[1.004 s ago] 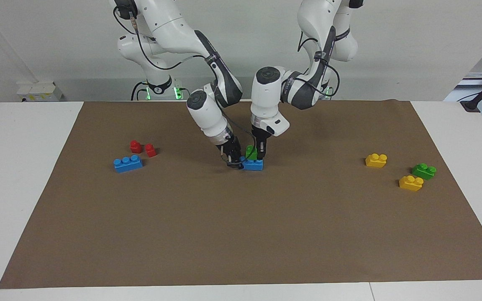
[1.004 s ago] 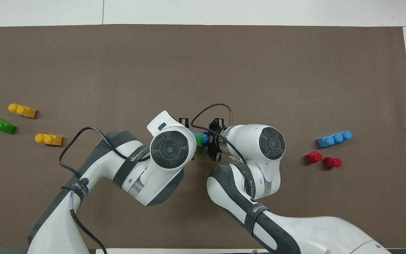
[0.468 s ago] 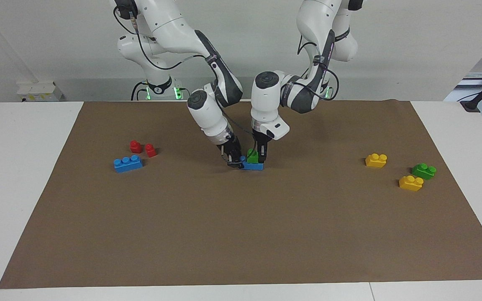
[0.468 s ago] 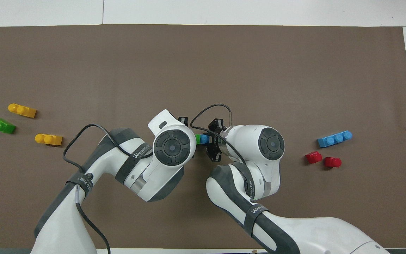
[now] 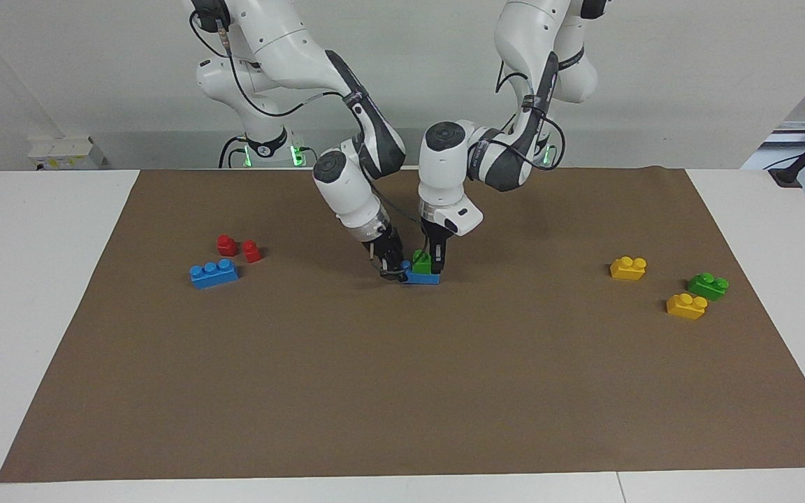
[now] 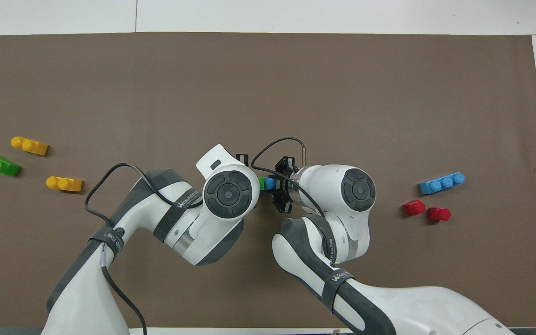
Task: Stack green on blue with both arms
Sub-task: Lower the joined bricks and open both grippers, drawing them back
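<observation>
A green brick (image 5: 421,262) sits on top of a blue brick (image 5: 423,278) near the middle of the brown mat (image 5: 402,391). My left gripper (image 5: 434,265) comes down from above and stands right at the green brick. My right gripper (image 5: 393,271) is shut on the end of the blue brick toward the right arm's end of the table. In the overhead view only slivers of the green brick (image 6: 262,183) and the blue brick (image 6: 271,183) show between the two wrists; the left gripper is hidden there under its own wrist.
A second blue brick (image 5: 214,273) and two red pieces (image 5: 226,244) lie toward the right arm's end. Two yellow bricks (image 5: 628,267) (image 5: 686,306) and another green brick (image 5: 708,286) lie toward the left arm's end.
The green brick has come down from just over the blue brick onto its top. The left arm's wrist moved slightly down. The right gripper kept its hold.
</observation>
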Motion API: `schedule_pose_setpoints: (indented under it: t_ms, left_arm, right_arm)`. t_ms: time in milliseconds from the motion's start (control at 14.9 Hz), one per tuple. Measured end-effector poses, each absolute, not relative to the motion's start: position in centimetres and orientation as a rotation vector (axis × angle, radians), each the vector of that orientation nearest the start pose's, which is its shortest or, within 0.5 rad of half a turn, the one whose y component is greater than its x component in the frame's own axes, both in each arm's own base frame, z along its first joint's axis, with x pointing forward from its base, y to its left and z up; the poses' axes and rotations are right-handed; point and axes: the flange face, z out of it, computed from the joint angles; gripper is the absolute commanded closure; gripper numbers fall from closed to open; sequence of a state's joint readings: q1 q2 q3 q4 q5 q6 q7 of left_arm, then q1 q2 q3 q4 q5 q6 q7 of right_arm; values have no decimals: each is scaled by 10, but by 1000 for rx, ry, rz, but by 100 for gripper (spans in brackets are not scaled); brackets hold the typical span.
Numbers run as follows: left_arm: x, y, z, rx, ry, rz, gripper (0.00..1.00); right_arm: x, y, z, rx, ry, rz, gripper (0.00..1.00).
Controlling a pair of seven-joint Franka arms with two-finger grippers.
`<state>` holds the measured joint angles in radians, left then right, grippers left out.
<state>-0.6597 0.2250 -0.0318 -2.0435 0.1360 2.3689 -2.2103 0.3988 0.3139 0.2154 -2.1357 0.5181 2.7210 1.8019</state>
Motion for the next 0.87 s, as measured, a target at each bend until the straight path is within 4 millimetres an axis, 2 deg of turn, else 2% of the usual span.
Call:
schedule_pose_setpoints:
  t_ms: [67, 134, 201, 268, 468, 669, 870]
  left_arm:
    - [463, -377, 342, -2437, -2114, -171, 0]
    - [467, -373, 344, -2434, -2120, -175, 0]
    - [473, -367, 347, -2434, -2128, -181, 0]
    - [480, -360, 352, -2436, -2136, -187, 0]
    - [498, -337, 365, -2464, -2123, -209, 0]
    - [513, -313, 367, -2524, -2029, -223, 0]
    - [529, -281, 365, -2603, -1859, -226, 0]
  right_arm:
    - [498, 325, 285, -1871, 2035, 313, 99]
    - [498, 325, 285, -1871, 2035, 313, 57]
    - [498, 325, 285, -1871, 2035, 313, 34]
    - [498, 325, 285, -1871, 2037, 313, 20]
    - [499, 323, 284, -1869, 2042, 311, 16]
    - [501, 318, 284, -1865, 2048, 310, 15]
    - [510, 300, 282, -1911, 2024, 313, 15]
